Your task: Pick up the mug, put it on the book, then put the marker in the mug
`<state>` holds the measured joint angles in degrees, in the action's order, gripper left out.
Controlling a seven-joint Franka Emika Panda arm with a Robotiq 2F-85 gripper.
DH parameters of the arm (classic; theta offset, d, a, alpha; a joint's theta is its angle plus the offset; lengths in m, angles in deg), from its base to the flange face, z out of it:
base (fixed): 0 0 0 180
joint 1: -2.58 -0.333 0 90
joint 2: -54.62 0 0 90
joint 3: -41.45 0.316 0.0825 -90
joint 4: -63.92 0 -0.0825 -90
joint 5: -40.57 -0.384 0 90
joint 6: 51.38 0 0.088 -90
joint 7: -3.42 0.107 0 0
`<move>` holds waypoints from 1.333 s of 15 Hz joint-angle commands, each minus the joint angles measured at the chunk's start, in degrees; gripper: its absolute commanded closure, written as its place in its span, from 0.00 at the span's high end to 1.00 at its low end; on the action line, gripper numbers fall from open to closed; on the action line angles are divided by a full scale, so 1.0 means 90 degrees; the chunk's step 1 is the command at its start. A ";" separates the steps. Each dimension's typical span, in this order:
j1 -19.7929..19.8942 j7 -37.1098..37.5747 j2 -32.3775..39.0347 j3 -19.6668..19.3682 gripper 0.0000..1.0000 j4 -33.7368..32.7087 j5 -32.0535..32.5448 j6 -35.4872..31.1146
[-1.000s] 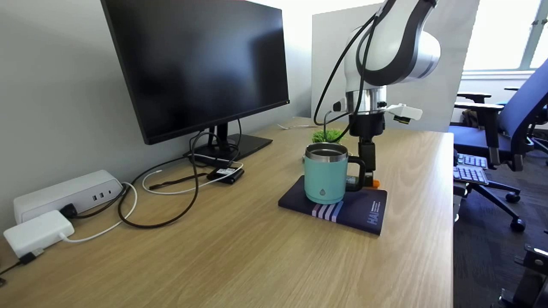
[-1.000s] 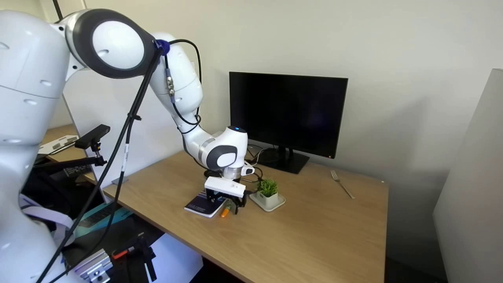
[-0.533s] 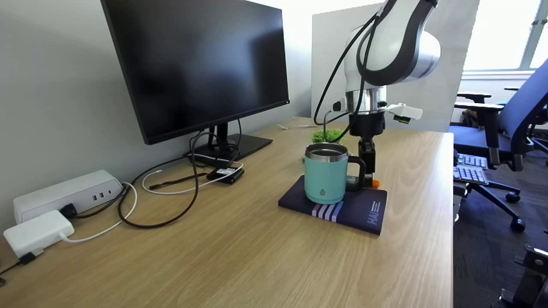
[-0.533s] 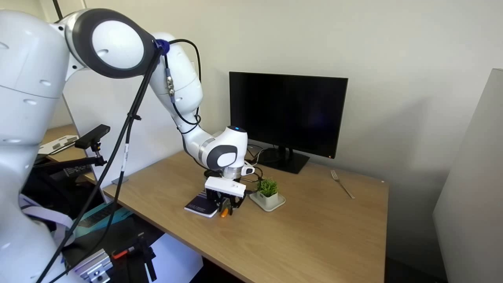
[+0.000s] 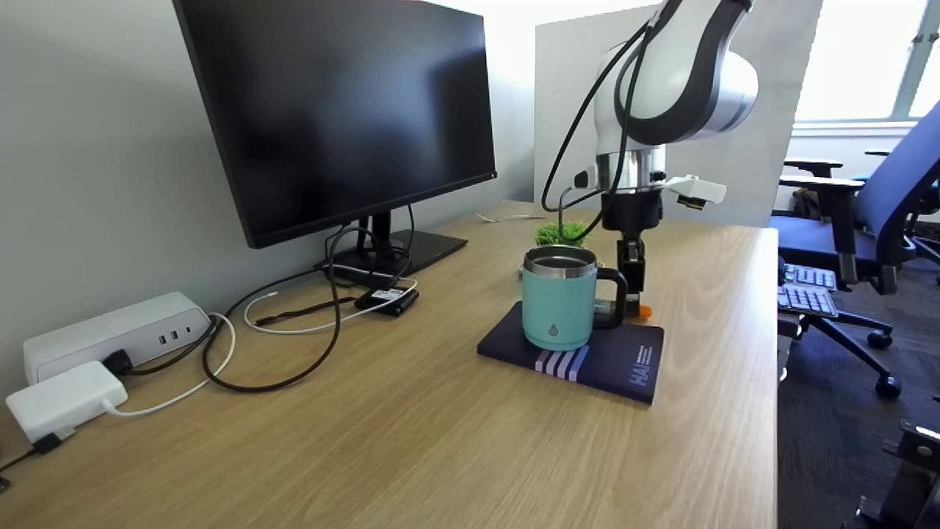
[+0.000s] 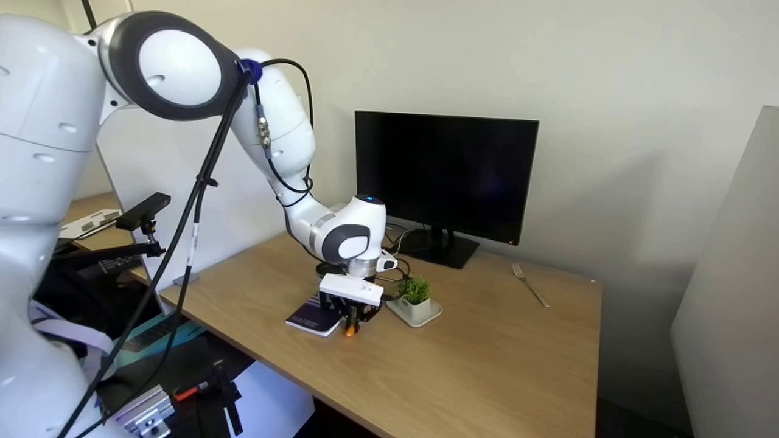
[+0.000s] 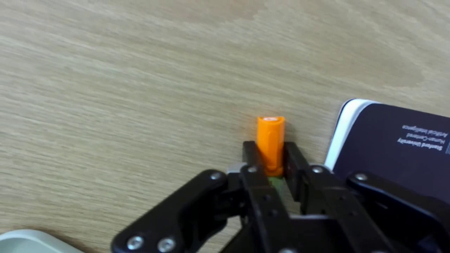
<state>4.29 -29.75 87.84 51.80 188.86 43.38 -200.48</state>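
Observation:
In the wrist view the orange marker point(image 7: 270, 131) sits between the fingers of my gripper point(image 7: 270, 149), both pads pressed against its sides. Its orange end sticks out past the fingertips, and a greenish part runs back between the fingers. It is at or just above the tabletop; I cannot tell whether it touches. The teal mug point(image 5: 557, 308) stands upright on the dark book point(image 5: 613, 367), its black handle towards my gripper in an exterior view. The book point(image 7: 397, 151) lies right of the marker in the wrist view. In an exterior view point(image 6: 350, 330) the arm hides most of the mug.
A small potted plant point(image 6: 415, 298) on a white tray point(image 6: 426, 320) stands close beside my gripper. Behind are the monitor point(image 6: 447, 176) and loose cables point(image 5: 334, 316). A fork point(image 6: 529, 285) lies farther along the desk. The desk's edge point(image 5: 776, 367) runs beyond the book.
The jaws have come together from wide open onto the marker. Over the last half second the gripper and the marker have shifted slightly together. Mug and book have stayed put.

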 commanded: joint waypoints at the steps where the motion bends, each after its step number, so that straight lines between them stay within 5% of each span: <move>1: 0.0187 0.0000 -0.0231 0.0106 0.05 0.0139 0.0001 -0.0040; 13: -0.0110 0.0741 -0.2140 0.0067 0.05 0.0566 -0.0167 0.0682; 20: -0.0444 0.1120 -0.2975 0.0024 0.05 -0.0310 -0.1512 0.3804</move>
<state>1.11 -20.52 62.12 52.96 190.05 34.32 -176.64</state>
